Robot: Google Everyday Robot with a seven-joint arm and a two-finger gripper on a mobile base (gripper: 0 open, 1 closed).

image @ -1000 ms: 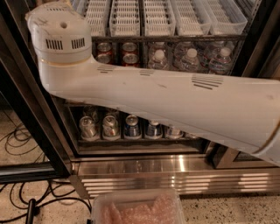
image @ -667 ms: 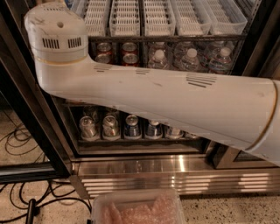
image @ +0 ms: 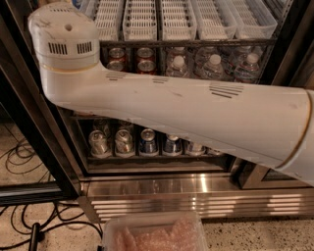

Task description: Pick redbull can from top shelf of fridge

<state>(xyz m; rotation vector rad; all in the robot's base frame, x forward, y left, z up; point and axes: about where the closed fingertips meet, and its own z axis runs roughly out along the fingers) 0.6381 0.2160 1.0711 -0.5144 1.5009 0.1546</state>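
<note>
Several white slotted trays (image: 175, 19) lay side by side on the top shelf (image: 196, 43) of the fridge (image: 29, 127), their long sides running back from the front edge at 12 o'clock. No redbull can could be made out for certain. Only a blue-and-pale sliver (image: 80, 4) showed at about 11 o'clock on the top edge, just right of the arm's round joint housing (image: 64, 44), and neither what it was nor which way its long axis ran could be told.

The gripper was out of view, somewhere beyond the joint housing, and had clenched shut, but whether it was grasping anything thin could not be told.

The white arm (image: 196, 108) stood in the way, crossing the fridge front from 4 o'clock up to 10 o'clock and hiding most of the middle rack. Above it, red cola cans (image: 145, 55) stood upright at about 12 o'clock, with water bottles (image: 214, 66) beside them toward 1 o'clock. Below it, a row of upright cans (image: 124, 142) showed their silver tops at about 7 o'clock. The ribbed steel base (image: 196, 193) ran under them. Black cables (image: 19, 157) lay on the floor at 8 o'clock, and a clear plastic container (image: 152, 233) sat at 6 o'clock.
</note>
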